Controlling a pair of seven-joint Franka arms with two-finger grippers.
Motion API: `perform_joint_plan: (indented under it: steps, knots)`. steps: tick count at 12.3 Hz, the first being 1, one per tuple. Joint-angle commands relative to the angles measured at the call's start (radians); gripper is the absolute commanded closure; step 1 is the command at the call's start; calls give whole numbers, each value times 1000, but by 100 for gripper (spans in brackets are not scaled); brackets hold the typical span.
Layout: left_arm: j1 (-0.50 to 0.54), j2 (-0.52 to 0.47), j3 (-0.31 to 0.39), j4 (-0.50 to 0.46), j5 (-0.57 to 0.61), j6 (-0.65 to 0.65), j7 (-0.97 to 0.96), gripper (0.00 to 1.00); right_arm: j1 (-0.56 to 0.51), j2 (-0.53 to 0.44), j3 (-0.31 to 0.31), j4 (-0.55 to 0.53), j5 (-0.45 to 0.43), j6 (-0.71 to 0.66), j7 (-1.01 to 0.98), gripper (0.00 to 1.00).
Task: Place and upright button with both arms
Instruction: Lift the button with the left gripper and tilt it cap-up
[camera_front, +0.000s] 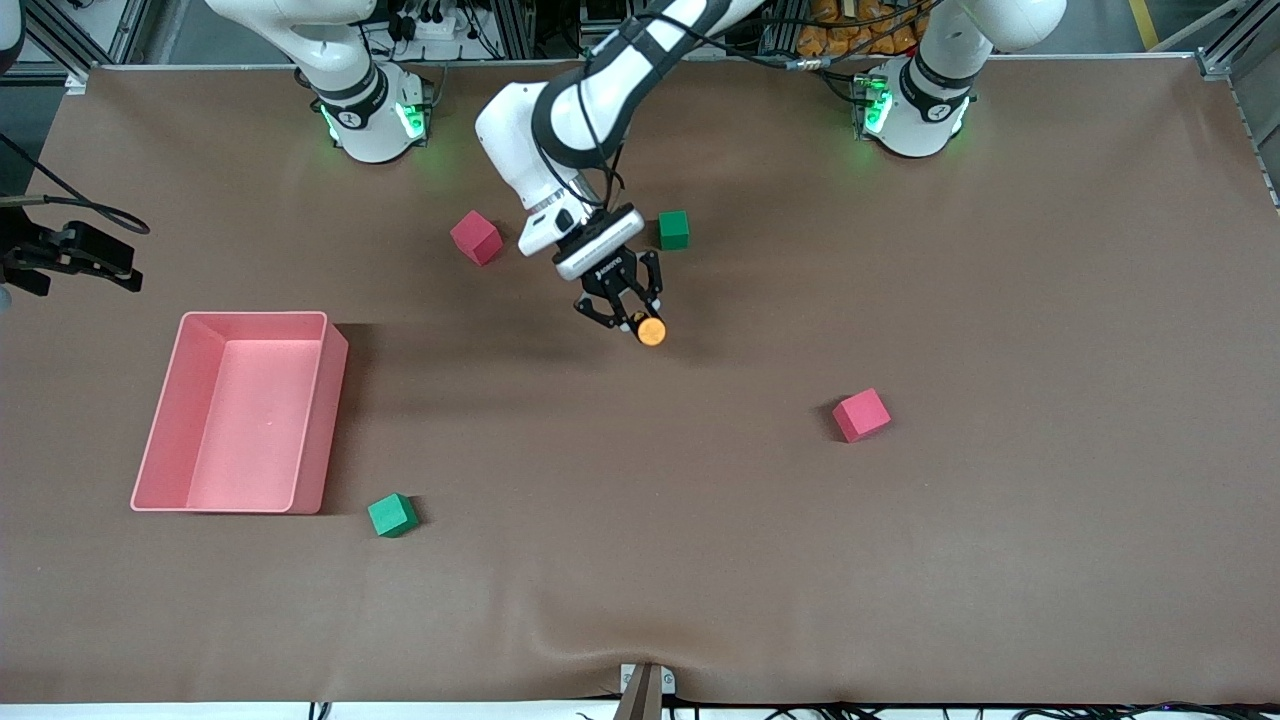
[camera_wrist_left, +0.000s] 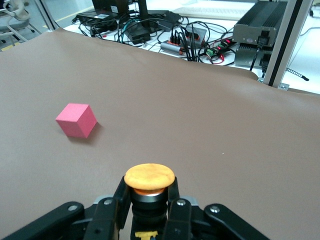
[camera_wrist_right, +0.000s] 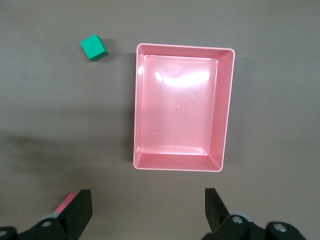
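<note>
We see the left gripper (camera_front: 632, 312) clenched on the button (camera_front: 651, 331), held up over mid-table w/ its orange cap facing out past the fingertips. The right gripper (camera_wrist_right: 145, 207) hangs w/ jaws spread wide, empty, over the pink tray (camera_wrist_right: 226, 115).

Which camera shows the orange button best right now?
The left wrist view: the button fills the foreground, clamped upright in the left gripper. The front view shows it small. The right wrist view misses it.

Brown table (camera_front: 1000, 560), cables (camera_wrist_left: 150, 32) at edge.
</note>
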Motion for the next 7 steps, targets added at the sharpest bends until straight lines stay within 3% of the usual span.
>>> perform_joint_plan:
  steps: [1,7]
  knots:
    - [-53,61,18,-9,93,-12,-162,100,-31,-29,2,-14,-13,-22,15,0]
    - [-102,206,17,-7,220,-47,-332,100,-23,-32,8,-6,2,-7,60,0]
